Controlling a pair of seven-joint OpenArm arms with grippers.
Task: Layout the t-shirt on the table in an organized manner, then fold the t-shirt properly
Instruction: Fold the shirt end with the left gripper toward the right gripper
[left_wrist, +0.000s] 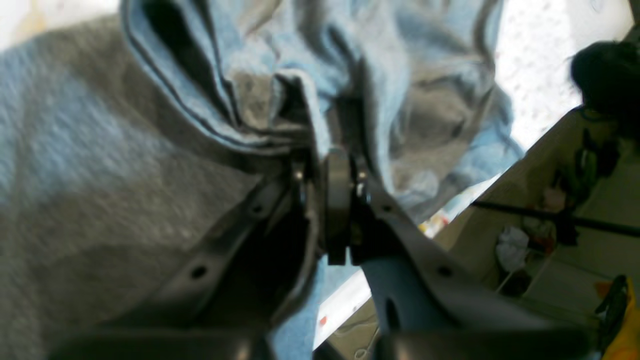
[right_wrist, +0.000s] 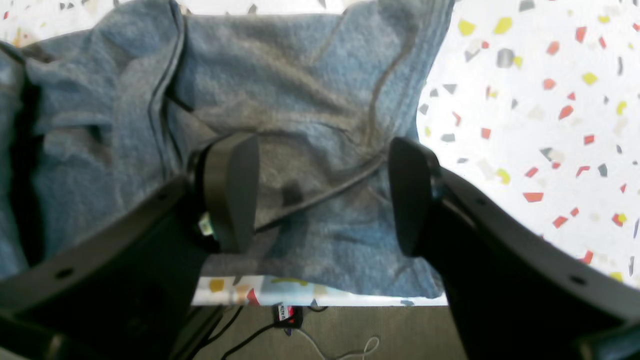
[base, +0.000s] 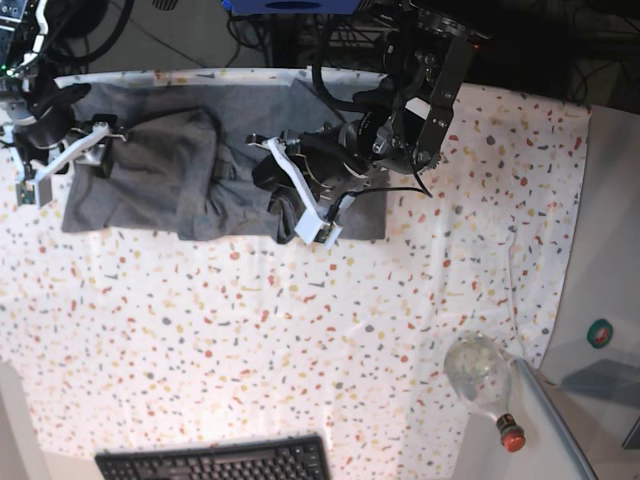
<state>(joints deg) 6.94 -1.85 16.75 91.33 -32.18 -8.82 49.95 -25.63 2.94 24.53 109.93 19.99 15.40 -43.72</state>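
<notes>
The heather-grey short-sleeved cotton t-shirt (base: 160, 175) lies along the far edge of the large flat table with the white cloth speckled in red, orange, yellow and grey flecks (base: 300, 340), spread wide across the base view's upper left and middle, rumpled, with thick folds and ridges near its centre. One end reaches the table's left part, the other ends near the middle, under the arm on the base view's right.

The left gripper (left_wrist: 327, 175) is closed on a bunched fold of the t-shirt: in its wrist view the two dark fingers (left_wrist: 340, 200) meet with grey fabric pinched between them, and more cloth hangs in creases around them. In the base view this gripper sits at the shirt's rumpled middle part.

The right gripper (right_wrist: 322, 192) stands wide apart just above the shirt's end near the table edge. Its black pads (right_wrist: 232, 190) flank a stretch of grey cloth crossed by a hem seam, and nothing is held between them.

A clear plastic bottle with a red cap (base: 485, 385) lies at the table's near right corner, and a black keyboard (base: 215, 462) sits at the near edge.
</notes>
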